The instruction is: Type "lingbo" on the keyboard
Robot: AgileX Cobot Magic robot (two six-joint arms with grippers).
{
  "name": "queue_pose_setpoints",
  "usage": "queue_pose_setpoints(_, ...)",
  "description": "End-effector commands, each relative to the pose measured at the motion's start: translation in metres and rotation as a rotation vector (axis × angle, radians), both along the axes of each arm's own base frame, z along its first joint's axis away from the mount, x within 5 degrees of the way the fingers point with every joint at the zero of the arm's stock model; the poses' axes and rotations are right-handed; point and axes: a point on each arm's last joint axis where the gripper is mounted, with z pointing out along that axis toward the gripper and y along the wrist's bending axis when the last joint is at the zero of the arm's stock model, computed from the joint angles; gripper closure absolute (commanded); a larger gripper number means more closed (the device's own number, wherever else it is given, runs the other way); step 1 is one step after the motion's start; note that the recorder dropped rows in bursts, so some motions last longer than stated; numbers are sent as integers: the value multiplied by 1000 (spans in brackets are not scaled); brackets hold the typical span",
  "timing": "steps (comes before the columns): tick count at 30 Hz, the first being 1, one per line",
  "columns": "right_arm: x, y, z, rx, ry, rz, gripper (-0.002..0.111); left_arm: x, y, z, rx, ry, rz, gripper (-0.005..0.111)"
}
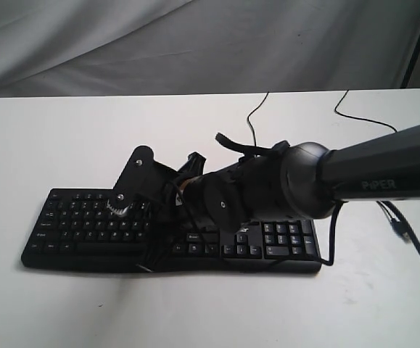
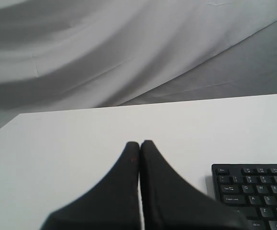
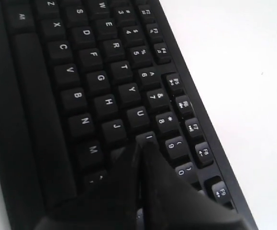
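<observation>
White table (image 1: 57,308), grey cloth backdrop (image 1: 86,43), black kbd (image 1: 86,226), L pincer (image 2: 139,145) closed, R pincer (image 3: 141,145) closed

The left gripper (image 2: 139,145) is shown with its two black fingers pressed together, the white table (image 2: 66,143) lying bare beyond them. One corner of the keyboard (image 2: 253,191), with its Caps Lock key, is seen apart from the fingertips. A creased grey cloth (image 2: 105,48) is hung behind the table.
</observation>
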Motion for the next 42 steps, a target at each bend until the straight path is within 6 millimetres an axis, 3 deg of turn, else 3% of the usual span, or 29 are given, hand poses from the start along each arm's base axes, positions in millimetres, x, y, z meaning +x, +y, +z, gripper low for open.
queue_pose_setpoints(1,7,-7,1,-17,-32,5,108,0,0,-2,-4,4,-4,106)
queue_pose_setpoints(10,7,-7,-9,-41,-17,18,108,0,0,-2,-4,4,-4,106)
queue_pose_setpoints(36,7,-7,-8,-8,-7,-18,108,0,0,-2,-4,4,-4,106)
queue_pose_setpoints(42,7,-6,-24,-25,18,-17,108,0,0,-2,-4,4,-4,106)
